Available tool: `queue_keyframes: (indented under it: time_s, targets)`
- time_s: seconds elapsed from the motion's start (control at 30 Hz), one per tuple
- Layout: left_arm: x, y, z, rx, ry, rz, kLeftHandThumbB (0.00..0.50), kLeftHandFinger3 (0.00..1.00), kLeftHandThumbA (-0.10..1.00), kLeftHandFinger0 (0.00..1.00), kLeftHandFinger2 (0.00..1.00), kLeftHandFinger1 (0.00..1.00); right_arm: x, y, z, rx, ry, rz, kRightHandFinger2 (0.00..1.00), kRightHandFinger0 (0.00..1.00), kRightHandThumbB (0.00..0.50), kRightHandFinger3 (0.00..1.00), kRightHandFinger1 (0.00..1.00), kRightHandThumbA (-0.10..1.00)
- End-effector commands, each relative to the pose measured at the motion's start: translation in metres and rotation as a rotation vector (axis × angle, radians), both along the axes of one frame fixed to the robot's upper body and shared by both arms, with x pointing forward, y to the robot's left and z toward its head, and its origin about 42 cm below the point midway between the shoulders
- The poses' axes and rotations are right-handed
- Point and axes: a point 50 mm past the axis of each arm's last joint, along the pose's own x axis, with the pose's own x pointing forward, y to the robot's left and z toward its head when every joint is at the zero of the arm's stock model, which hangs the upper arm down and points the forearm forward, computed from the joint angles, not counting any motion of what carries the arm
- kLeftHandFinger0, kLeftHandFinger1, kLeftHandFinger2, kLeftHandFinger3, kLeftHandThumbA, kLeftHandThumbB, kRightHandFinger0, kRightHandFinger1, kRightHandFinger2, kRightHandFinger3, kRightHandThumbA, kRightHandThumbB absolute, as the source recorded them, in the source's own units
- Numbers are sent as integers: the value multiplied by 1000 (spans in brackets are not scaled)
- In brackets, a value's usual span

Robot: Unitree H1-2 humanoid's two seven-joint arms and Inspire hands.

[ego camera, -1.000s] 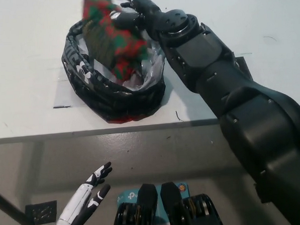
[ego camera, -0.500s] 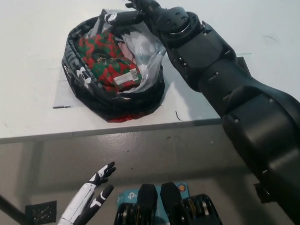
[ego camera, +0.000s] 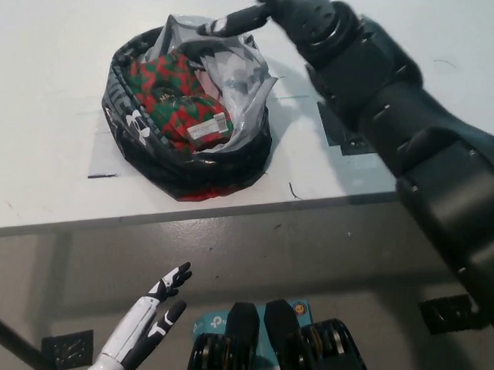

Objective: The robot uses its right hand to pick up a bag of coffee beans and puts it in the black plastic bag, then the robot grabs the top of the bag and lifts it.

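Note:
The coffee bean bag [ego camera: 174, 102], patterned red and green with a white label, lies inside the black plastic bag [ego camera: 199, 176] on the white table [ego camera: 49, 161]. A clear crinkled liner [ego camera: 236, 75] rises around it on the far and right sides. My black right hand [ego camera: 257, 9] hovers at the bag's far right rim, partly cut off by the picture's top. It is open, with one finger [ego camera: 230, 23] stretched left over the liner and nothing held. My white left hand [ego camera: 158, 313] rests open below the table's edge at the lower left.
The table's front edge [ego camera: 232, 212] runs across the middle, with grey floor below it. A short black mark [ego camera: 103, 175] lies left of the bag and a dark square patch [ego camera: 341, 133] beside my right arm. A small black square [ego camera: 67, 348] sits on the floor.
A second ago my right hand held the coffee bag above the black bag. It has let go, the coffee bag now lies inside, and the hand has drawn back to the right and farther away.

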Motion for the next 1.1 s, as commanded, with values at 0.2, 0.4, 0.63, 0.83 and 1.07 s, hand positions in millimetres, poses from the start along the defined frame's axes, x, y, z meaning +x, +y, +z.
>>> queue_keyframes:
  time_s: [0.2,0.4,0.63,0.83,1.07]
  targets:
    - [-2,3,4,38,-24,-18,315,1000,1000,1000,1000,1000,-1,-7,-4,-184,-145,-57,1000,1000,367,1000,1000,839]
    - [-1,2,6,32,-23,-23,315,1000,1000,1000,1000,1000,-4,-6,-29,-156,-71,-61,1000,1000,370,1000,1000,882]
    - [3,3,8,48,-38,-30,298,1000,1000,1000,1000,1000,-6,-2,-47,-196,-22,-56,1000,1000,432,1000,1000,972]
    - [1,3,7,48,-40,-29,294,1000,1000,1000,1000,1000,-8,0,-58,-158,39,-53,1000,1000,420,1000,1000,944]
    - [2,3,8,49,-36,-32,305,1000,1000,1000,1000,1000,-10,-1,-71,-94,115,-64,1000,1000,394,1000,1000,901]
